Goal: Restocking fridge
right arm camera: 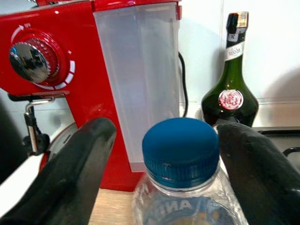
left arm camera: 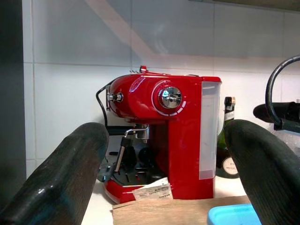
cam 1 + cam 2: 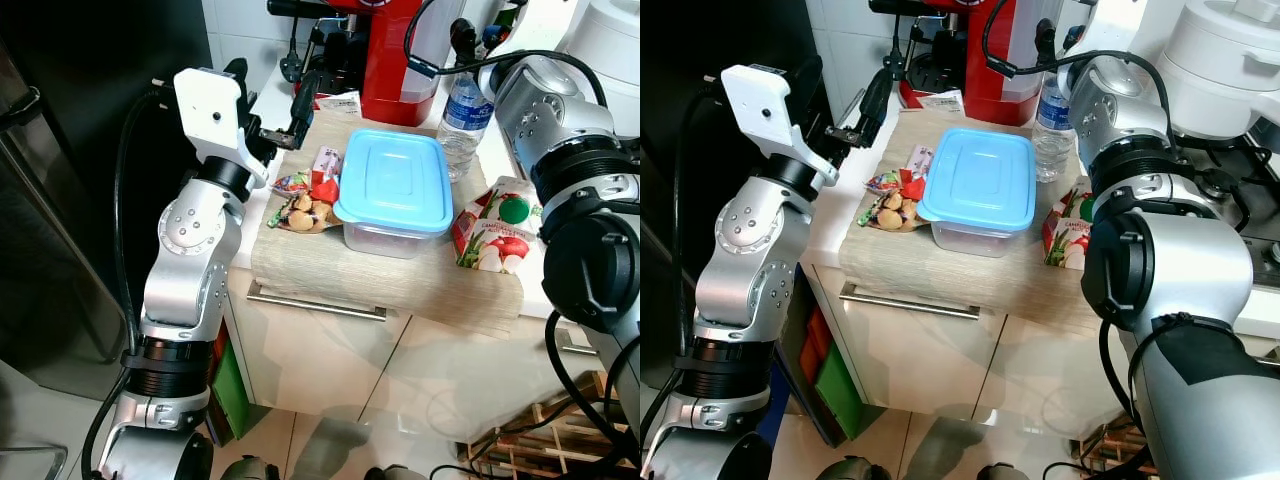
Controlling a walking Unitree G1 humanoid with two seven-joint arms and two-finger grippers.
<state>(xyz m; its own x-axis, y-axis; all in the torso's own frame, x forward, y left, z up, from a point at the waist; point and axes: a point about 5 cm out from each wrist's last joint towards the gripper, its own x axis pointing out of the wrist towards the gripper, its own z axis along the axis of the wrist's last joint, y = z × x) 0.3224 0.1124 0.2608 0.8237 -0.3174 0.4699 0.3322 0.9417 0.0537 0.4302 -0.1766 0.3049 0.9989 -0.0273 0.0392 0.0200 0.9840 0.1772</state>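
Left hand (image 3: 283, 128) hovers open, holding nothing, near the desk's (image 3: 330, 270) far-left corner. Snack packets (image 3: 306, 200), then blue-lidded container (image 3: 393, 185), sit mid-desk. Water bottle (image 3: 464, 118) stands upright at the back; right hand (image 1: 164, 154) straddles its cap, fingers apart, not gripping. Suggest: lower below cap, close squarely, lift straight.

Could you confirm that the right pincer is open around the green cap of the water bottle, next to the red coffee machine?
Not quite: the cap is blue, not green, as the right wrist view shows. The rest holds: the right pincer is open with a finger on each side of the water bottle, next to the red coffee machine.
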